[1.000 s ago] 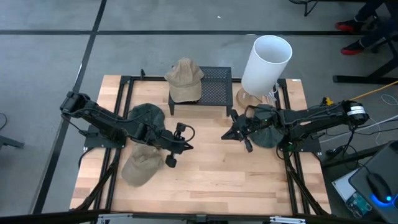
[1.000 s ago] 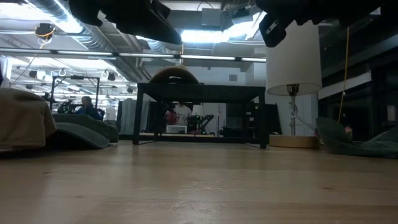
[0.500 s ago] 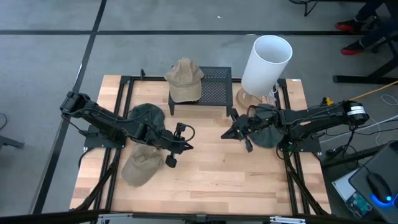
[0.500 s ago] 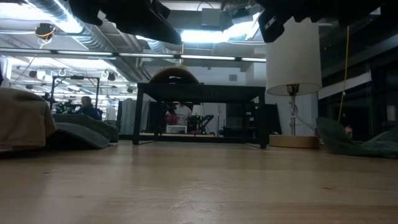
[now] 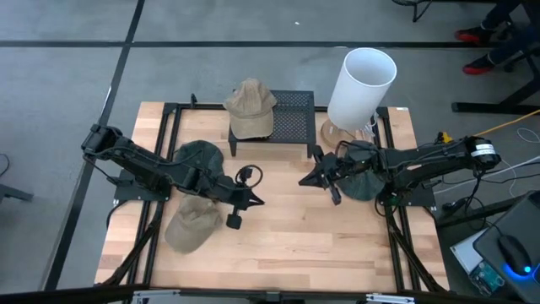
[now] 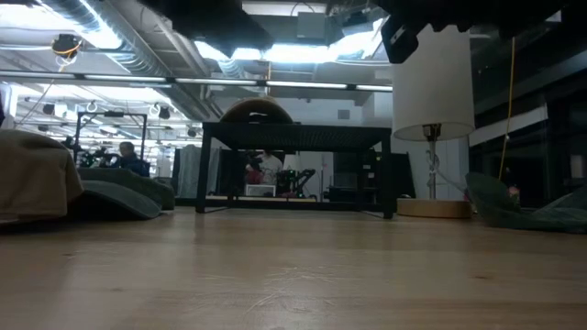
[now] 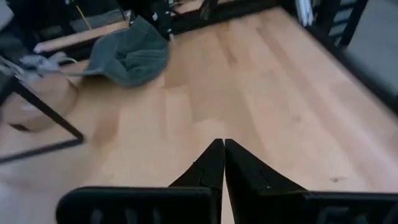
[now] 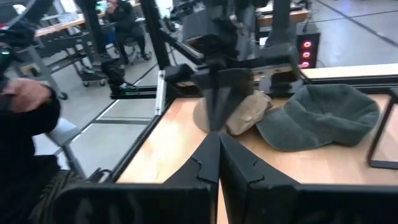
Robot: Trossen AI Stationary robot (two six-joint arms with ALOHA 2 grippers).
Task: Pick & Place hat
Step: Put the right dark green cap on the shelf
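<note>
- High view: black mesh rack stands at far-centre of wooden table; taken as ref. landmark. Tan hat sits on rack's left end, overhanging it. White lampshade on round wooden base just right of rack.
- Dark green cap lies on table, front-left of rack. Second tan cap nearer the table's front edge, just beyond the green one, partly under the left arm.
- Another dark green cap front-right of rack, below the lamp, under the right arm.
- Left gripper held front of rack, left of table centre, nothing in it. Right gripper front-right of rack, tip pointing at the left one; the two are near but apart.
- Low view: rack seen level, hat crown domed above its top. Lamp right of rack. Tan cap and green cap left of rack; green cap far right. Arms only dark shapes at top.
- Left wrist view: left gripper fingers pressed together, holding nothing, over bare table. Green cap ahead, lamp base beside it.
- Right wrist view: right gripper fingers likewise closed, empty. Ahead: left arm's gripper, tan cap, green cap. Person in dark sleeve at the edge, off the table.
</note>
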